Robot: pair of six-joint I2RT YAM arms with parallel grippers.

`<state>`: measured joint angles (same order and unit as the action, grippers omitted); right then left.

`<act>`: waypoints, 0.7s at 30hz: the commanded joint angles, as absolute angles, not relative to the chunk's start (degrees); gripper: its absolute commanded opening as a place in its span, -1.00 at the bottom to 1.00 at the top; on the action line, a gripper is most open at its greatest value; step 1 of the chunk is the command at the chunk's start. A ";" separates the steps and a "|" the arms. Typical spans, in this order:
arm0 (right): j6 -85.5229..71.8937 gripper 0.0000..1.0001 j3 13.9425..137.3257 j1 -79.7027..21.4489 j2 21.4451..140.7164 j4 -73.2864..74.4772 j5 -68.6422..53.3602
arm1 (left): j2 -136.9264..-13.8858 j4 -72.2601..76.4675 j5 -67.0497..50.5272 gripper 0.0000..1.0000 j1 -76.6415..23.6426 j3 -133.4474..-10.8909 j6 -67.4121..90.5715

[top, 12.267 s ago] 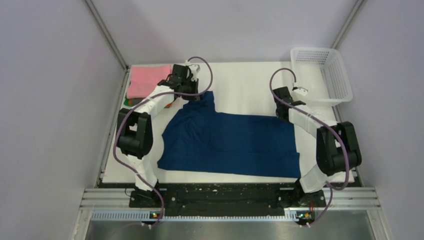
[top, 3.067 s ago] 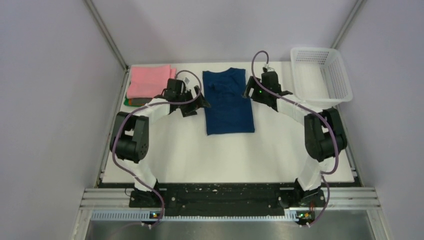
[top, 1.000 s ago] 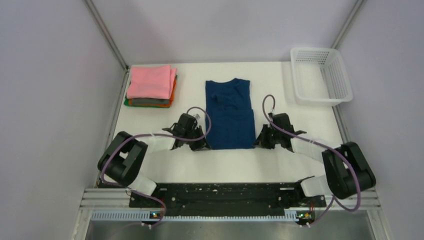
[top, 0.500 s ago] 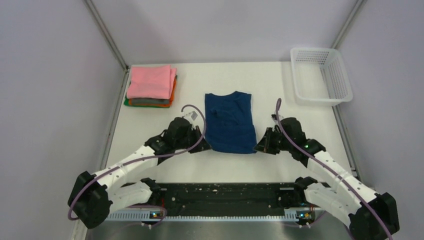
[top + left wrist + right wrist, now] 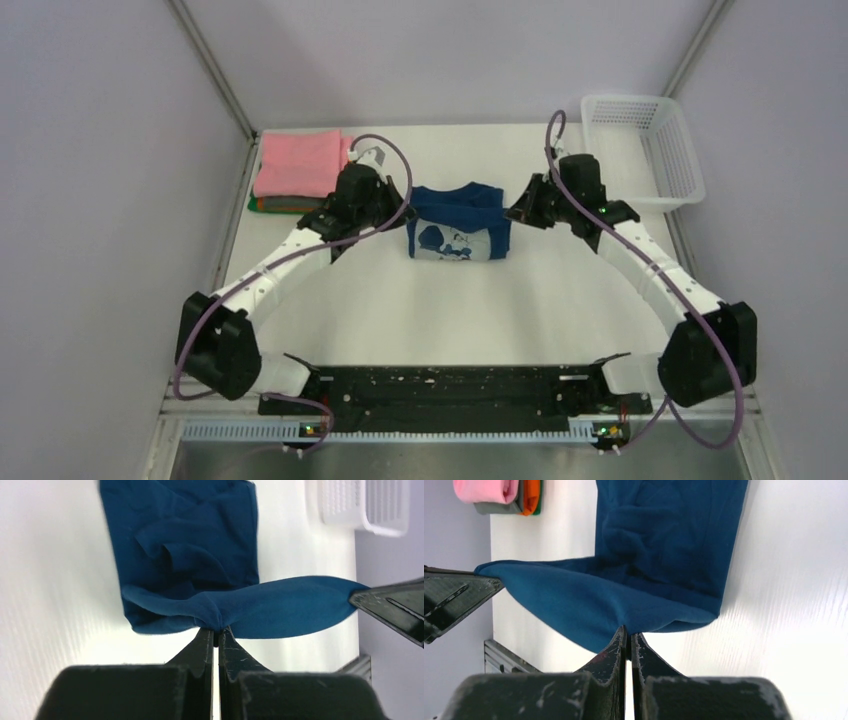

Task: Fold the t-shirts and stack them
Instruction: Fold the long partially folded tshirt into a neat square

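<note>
The navy blue t-shirt (image 5: pixel 458 232) lies in the middle of the table at the back, its near half lifted and doubled back so the white print faces up. My left gripper (image 5: pixel 404 214) is shut on its left hem corner (image 5: pixel 215 622). My right gripper (image 5: pixel 512 213) is shut on its right hem corner (image 5: pixel 629 630). Both hold the hem above the rest of the shirt (image 5: pixel 185 545). A stack of folded shirts (image 5: pixel 300 175), pink on top with grey, orange and green under it, sits at the back left; it also shows in the right wrist view (image 5: pixel 499 495).
A white lattice basket (image 5: pixel 642 150) stands at the back right corner, also in the left wrist view (image 5: pixel 370 505). The white table (image 5: pixel 450 310) runs to a black rail at the near edge. Grey walls close in both sides.
Both grippers have lifted the shirt's near hem and carried it away from the arm bases toward the collar, folding the shirt in half. The white print now shows on top.
</note>
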<state>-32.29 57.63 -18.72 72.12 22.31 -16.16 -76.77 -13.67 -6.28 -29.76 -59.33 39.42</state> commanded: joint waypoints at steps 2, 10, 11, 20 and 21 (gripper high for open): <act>-28.57 -1.00 66.49 -14.69 80.59 19.50 -19.65 | -83.77 -10.26 -9.62 -1.00 -23.26 -66.02 36.97; -27.30 -1.00 75.04 -10.29 91.62 17.90 -21.81 | -94.89 -10.08 -14.04 -1.00 -18.57 -75.56 35.06; -27.10 -1.00 75.92 -9.94 92.91 17.62 -22.36 | -96.05 -9.99 -14.18 -1.00 -18.14 -76.37 35.05; -26.00 -1.00 83.96 -8.40 106.97 14.09 -24.80 | -107.90 -8.66 -17.22 -1.00 -14.50 -83.78 34.61; -26.07 -1.00 84.44 -8.38 108.22 12.96 -24.56 | -109.39 -8.54 -17.46 -1.00 -14.30 -84.74 34.56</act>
<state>-27.55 80.51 -10.00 103.94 16.75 -25.61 -105.51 -11.00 -17.63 -16.51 -80.29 35.94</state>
